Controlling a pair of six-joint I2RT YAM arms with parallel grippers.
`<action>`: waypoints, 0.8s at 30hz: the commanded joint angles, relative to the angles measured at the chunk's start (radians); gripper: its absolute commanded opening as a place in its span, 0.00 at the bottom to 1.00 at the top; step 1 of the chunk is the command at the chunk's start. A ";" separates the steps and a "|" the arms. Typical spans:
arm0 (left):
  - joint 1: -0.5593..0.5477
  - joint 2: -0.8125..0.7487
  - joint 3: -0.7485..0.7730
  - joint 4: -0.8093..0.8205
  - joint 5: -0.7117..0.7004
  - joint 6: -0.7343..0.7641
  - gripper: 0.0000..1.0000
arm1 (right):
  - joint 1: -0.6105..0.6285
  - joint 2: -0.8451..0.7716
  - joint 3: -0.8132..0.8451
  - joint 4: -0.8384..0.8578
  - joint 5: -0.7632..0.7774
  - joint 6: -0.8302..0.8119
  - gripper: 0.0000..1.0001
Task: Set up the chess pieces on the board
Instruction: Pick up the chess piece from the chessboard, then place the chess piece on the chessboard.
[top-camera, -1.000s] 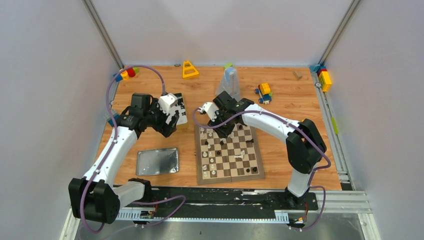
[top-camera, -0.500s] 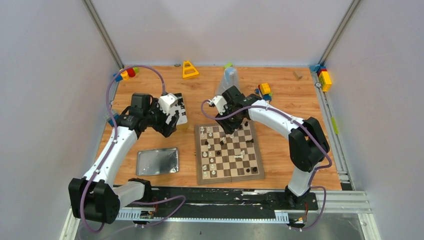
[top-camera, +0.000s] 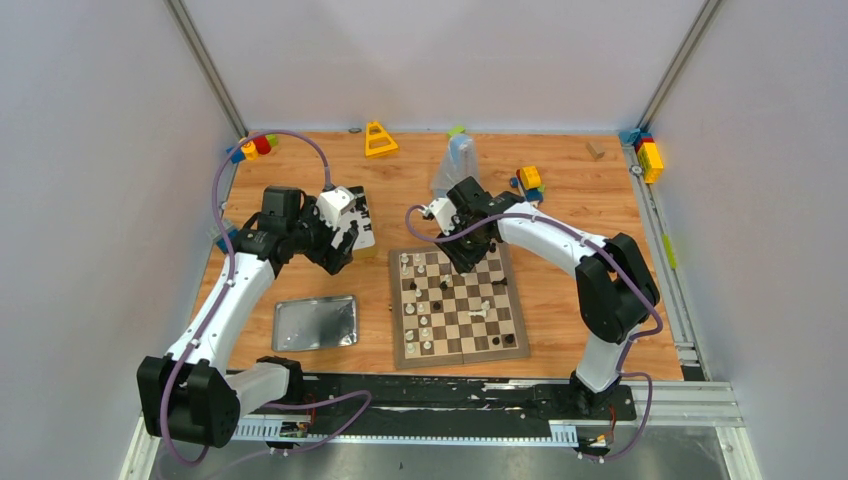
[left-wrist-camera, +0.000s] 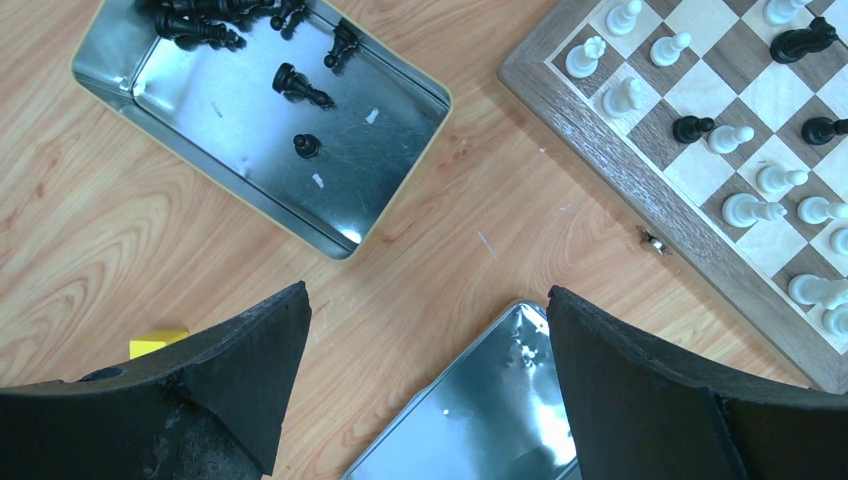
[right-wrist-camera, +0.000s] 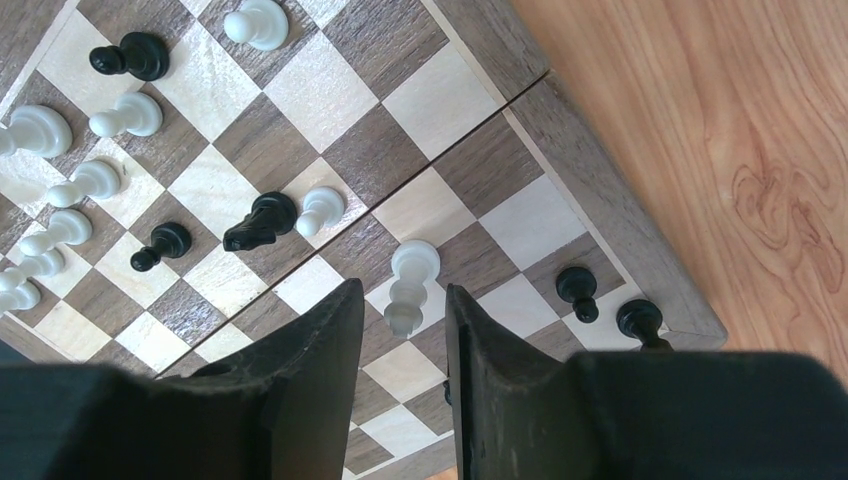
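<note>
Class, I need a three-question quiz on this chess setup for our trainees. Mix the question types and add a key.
1. True or false: all chess pieces showing in the open tin are black.
2. The left arm's jaws are: A) shut on a pawn, B) wide open and empty, C) shut on a toy block.
3. What colour is the nearest piece on the board to the right arm's jaws?
Key: 1 true; 2 B; 3 white.
</note>
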 joint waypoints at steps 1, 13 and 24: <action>0.009 -0.018 -0.004 0.011 0.000 0.009 0.95 | -0.005 0.007 0.010 0.011 0.001 0.011 0.35; 0.009 -0.017 -0.003 0.015 -0.001 0.008 0.95 | 0.009 -0.030 0.086 -0.053 -0.031 -0.021 0.05; 0.008 -0.019 0.002 0.042 -0.091 -0.027 0.96 | 0.167 -0.041 0.215 -0.104 -0.080 -0.073 0.00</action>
